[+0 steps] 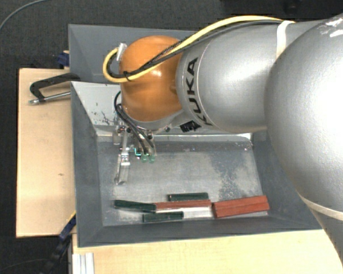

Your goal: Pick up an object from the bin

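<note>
Largest and closest, the grey arm (246,79) with its orange cover (151,79) reaches in from the right. Its gripper (130,156) hangs low over bare floor near the far left corner of the bin (86,170); whether the claw is wide or narrow cannot be told. Open floor spreads toward the near wall, where dark green sticks (134,205), a pale bar (191,212) and a red-brown block (240,206) lie in a row, well apart from the gripper

A robotics lab: a large silver-grey KUKA industrial arm (257,84) fills three o'clock above a grey sheet-metal bin (86,170), with dark carpeted floor (148,4) at twelve.
</note>
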Tool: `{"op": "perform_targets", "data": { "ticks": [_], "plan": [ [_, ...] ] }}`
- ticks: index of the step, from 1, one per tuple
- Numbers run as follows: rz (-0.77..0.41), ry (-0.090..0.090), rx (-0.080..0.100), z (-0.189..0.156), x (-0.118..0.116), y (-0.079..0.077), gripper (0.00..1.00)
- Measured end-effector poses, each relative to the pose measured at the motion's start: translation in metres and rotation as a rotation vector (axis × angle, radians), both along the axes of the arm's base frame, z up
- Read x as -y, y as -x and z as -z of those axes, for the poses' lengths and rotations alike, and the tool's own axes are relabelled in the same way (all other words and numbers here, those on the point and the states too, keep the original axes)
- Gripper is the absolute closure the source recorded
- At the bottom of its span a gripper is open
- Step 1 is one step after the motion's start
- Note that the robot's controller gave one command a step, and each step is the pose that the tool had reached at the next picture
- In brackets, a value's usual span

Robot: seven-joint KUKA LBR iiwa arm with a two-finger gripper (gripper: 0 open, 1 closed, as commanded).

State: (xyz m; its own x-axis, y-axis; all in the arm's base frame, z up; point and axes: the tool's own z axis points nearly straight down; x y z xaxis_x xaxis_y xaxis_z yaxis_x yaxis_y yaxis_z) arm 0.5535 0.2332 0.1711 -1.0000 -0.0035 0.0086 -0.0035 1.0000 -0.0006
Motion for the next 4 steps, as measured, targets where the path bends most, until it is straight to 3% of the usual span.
{"op": "perform_targets", "data": {
  "ticks": [1,2,3,4],
  "plan": [
    [0.051,0.002,-0.003,0.103,0.025,0.055,0.0],
    [0.035,0.001,0.005,0.101,0.047,0.057,0.0],
    [0.035,-0.001,0.006,0.101,0.045,0.057,1.0],
    [0.112,-0.008,0.022,-0.075,0.022,0.04,1.0]
  ]
}}
